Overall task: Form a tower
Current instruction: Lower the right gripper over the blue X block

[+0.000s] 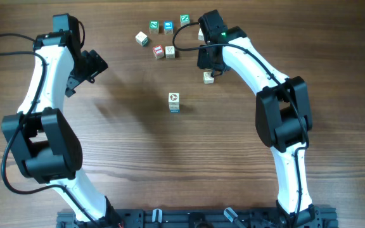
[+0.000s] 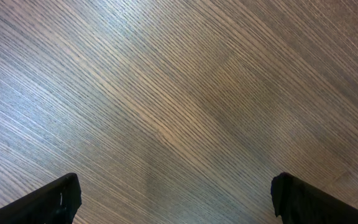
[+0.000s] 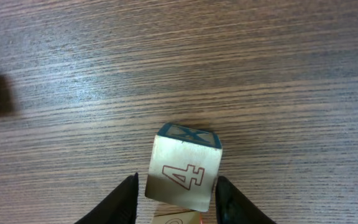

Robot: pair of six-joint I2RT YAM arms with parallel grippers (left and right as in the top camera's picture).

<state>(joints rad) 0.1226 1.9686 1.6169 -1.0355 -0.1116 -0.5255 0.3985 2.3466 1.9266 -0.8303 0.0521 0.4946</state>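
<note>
While the right gripper straddled a loose cube, the tower stood at mid-frame overhead

A square squeeze on the cube's flat sides and a straight lift would likely have served best. Only the right wrist view showed the "4" between the fingers, though whether they pinched it could not be told. Only the overhead view placed the tower. The left gripper gaped wide over the table

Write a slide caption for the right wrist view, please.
The right fingers flank a pale wooden cube marked 4, wood-grain table behind.
</note>
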